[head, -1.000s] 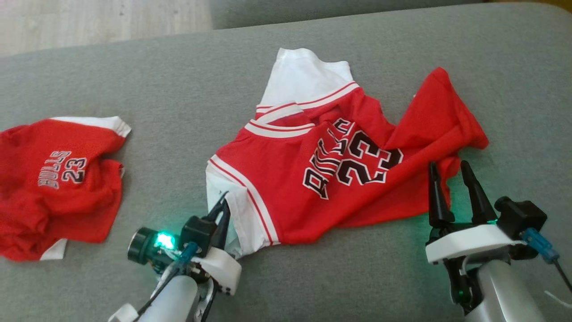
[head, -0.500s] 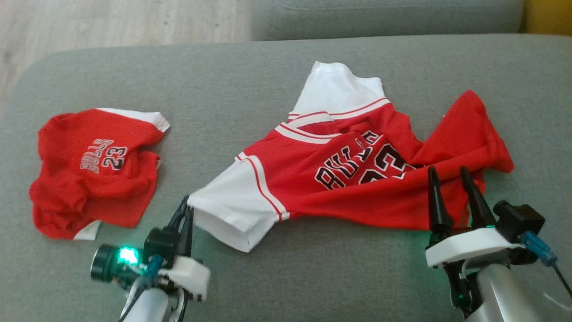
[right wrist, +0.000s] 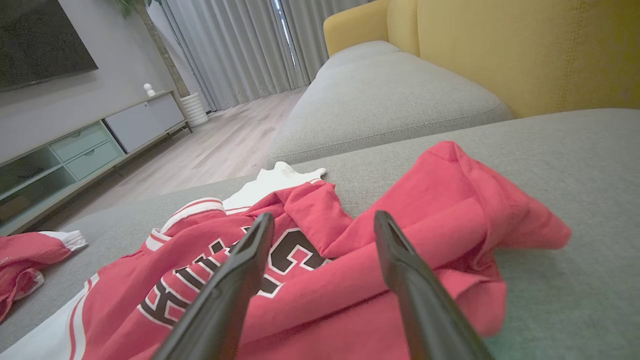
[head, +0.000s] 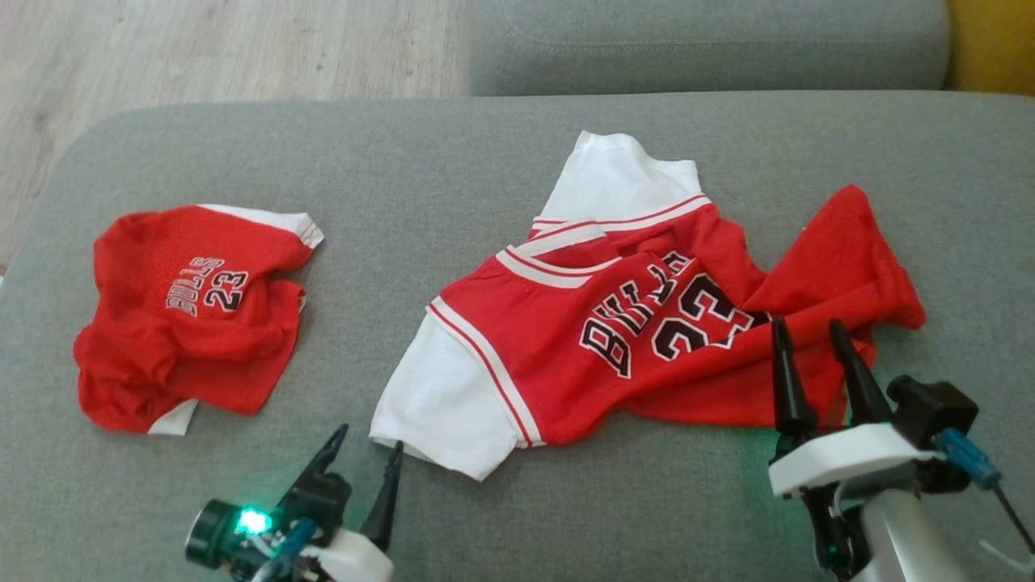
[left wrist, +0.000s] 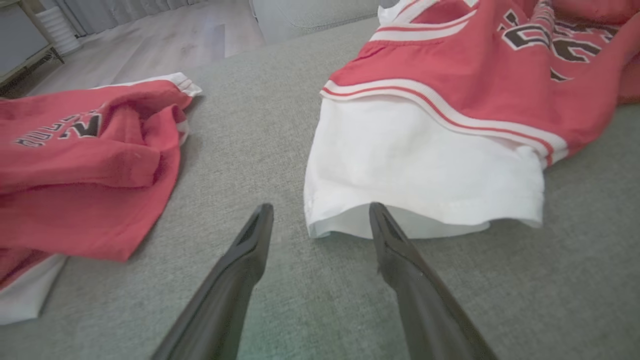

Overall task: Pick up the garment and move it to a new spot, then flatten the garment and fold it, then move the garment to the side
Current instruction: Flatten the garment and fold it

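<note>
The garment [head: 614, 339], a red jersey with white sleeves and the number 23, lies crumpled on the grey sofa seat [head: 453, 170], ahead of the two pincers and partly between them. The left pincer [head: 370, 436] has its two fingers apart and holds nothing. In the left wrist view, the white sleeve [left wrist: 420, 165] lies just in front of its fingertips, and the hem comes up to the tip of one finger; whether they touch, I cannot tell. The right pincer [head: 807, 323] also has its fingers apart and is empty. Its fingers stand over the red lower part of the garment, which is bunched in folds in front of it and a little to its right. A second red garment [head: 190, 315], a smaller one, lies well apart, ahead and to the left of the left pincer, in a loose heap on the same seat.
</note>
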Robot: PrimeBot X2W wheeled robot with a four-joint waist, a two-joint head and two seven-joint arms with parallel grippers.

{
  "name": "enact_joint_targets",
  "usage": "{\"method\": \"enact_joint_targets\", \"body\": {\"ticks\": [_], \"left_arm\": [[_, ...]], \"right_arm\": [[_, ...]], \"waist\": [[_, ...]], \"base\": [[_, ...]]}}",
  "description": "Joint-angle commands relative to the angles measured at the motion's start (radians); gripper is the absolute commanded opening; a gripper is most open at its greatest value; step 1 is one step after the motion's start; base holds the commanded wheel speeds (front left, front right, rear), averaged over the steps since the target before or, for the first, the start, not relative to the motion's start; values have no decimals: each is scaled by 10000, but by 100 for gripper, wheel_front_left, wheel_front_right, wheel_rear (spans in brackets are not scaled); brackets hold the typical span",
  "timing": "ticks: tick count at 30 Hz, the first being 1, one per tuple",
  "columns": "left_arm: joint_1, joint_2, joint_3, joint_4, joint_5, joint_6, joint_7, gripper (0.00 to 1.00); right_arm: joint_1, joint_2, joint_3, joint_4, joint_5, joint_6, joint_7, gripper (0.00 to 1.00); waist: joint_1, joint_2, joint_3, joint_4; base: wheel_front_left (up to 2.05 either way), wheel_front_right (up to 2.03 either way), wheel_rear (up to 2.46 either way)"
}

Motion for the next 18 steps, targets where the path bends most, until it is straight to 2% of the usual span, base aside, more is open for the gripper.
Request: {"method": "enact_joint_targets", "body": {"ticks": [1,5,11,15,18], "left_arm": [[-188,257,481,-412,-103,145,-148,100],[-14,299,998,-872,-436,534,-615,100],[78,-54,1852,-1883,-1150,972,-1365,100],[142,-443,2225,-2439,-1577,939,-1572,100],[290,-747,2356,-2502,-1858,653,-1618,100]], "right_arm": [[-40,-26,215,-251,-52,-7,-109,100],[0,-26,163,-323,-88,-7,-109,100],[115,-26,112,-533,-104,-7,-109,100],[220,-26,115,-627,-110,-7,-109,100],[244,-26,147,-682,-105,-7,-109,100]], "waist": [[0,0,-70,-53],[0,0,-184,-177],[0,0,-294,-352],[0,0,-323,-442],[0,0,-253,-545]], "base": [[0,0,0],[0,0,0],[0,0,0],[0,0,0],[0,0,0]]}}
